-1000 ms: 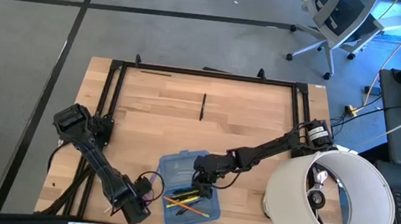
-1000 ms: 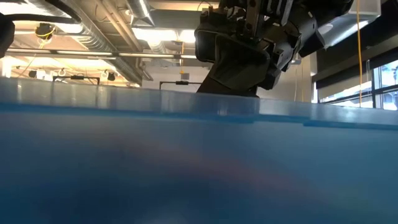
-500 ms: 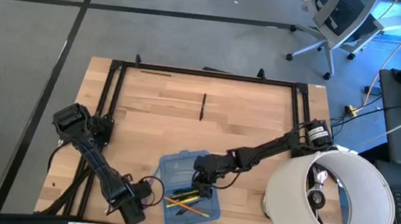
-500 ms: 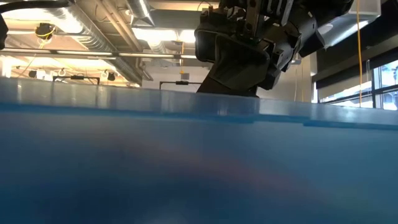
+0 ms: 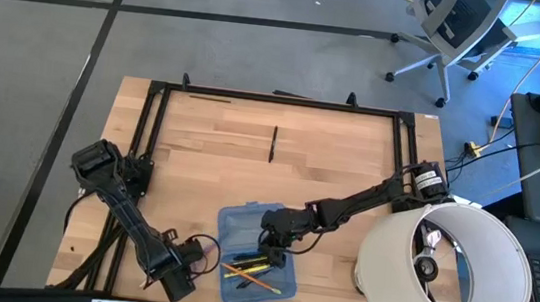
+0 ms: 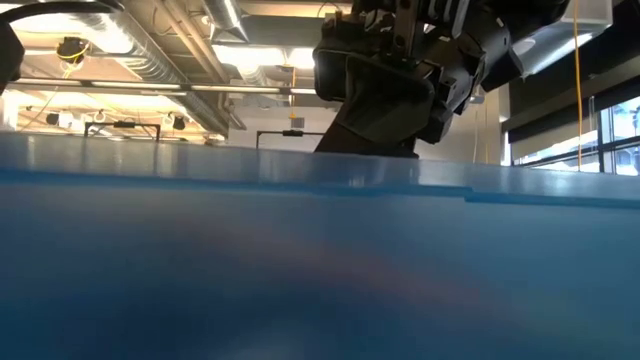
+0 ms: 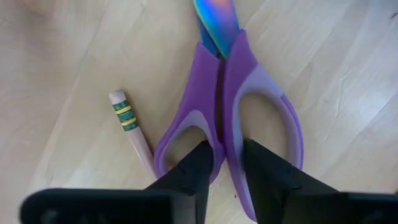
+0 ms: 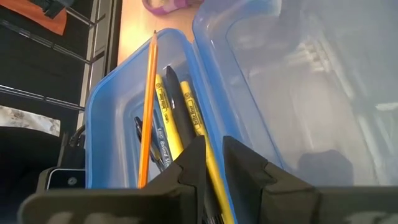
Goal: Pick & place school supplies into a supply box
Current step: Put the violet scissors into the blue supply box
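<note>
The blue supply box (image 5: 240,226) lies open near the table's front edge, and its near half holds pens and pencils (image 5: 253,268). It fills the lower part of the low view (image 6: 300,260). My right gripper (image 5: 276,246) is part open at the join of its two halves. The purple-handled scissors (image 5: 202,252) lie flat on the table left of the box, blades toward it. My left gripper (image 5: 188,263) is shut on their handles (image 7: 227,81). A pale pencil (image 7: 132,127) with an eraser end lies on the table beside the scissors. My left gripper has one fingertip (image 7: 200,160) in each handle ring of the scissors. It pinches the two inner bars (image 7: 222,134) between the fingers where the rings meet. The scissors lie flat on the table, blades pointing away from the fingers. My right gripper stands astride the hinge-side rim (image 8: 210,127) of the box half that holds the pencils. One finger (image 8: 194,158) is inside that half, the other (image 8: 244,163) is over the empty half. The fingers come from above. The box lies flat on the table.
A black pen (image 5: 274,143) lies on the bare wood toward the far edge. A large white drum (image 5: 449,265) stands at the right front corner. A black frame (image 5: 152,129) runs along the table's left and far sides.
The box's rim has shifted a little in the low view. My right gripper has kept its place on it.
</note>
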Controlling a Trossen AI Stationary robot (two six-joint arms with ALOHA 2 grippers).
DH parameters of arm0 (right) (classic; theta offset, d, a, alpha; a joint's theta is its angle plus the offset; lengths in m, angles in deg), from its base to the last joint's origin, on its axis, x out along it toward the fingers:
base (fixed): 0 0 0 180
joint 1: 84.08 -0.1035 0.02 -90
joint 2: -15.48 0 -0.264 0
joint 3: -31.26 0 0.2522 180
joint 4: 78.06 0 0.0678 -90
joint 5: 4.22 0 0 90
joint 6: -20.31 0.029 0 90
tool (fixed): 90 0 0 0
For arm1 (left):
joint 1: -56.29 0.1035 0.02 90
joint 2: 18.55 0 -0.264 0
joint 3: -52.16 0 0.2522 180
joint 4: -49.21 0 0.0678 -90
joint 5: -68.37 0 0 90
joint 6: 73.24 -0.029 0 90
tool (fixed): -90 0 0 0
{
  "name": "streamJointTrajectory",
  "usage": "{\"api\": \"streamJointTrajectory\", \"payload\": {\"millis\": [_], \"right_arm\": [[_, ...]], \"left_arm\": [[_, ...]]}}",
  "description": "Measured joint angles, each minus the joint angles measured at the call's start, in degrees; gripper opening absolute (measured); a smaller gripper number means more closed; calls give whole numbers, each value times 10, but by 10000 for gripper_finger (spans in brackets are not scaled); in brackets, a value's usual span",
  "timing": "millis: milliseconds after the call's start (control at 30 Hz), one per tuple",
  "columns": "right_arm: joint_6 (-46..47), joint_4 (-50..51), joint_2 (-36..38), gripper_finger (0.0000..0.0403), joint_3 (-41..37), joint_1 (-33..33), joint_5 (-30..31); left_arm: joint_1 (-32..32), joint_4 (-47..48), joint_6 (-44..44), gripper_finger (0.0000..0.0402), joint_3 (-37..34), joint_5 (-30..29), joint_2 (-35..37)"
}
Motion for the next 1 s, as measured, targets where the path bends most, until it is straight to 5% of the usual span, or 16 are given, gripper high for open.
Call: {"api": "streamJointTrajectory", "payload": {"millis": [567,1000], "right_arm": [[29,0,0,61,0,-2,0],[28,0,0,61,0,-2,0]], "left_arm": [[-10,54,42,62,3,23,0],[-11,232,60,62,54,58,-4]]}}
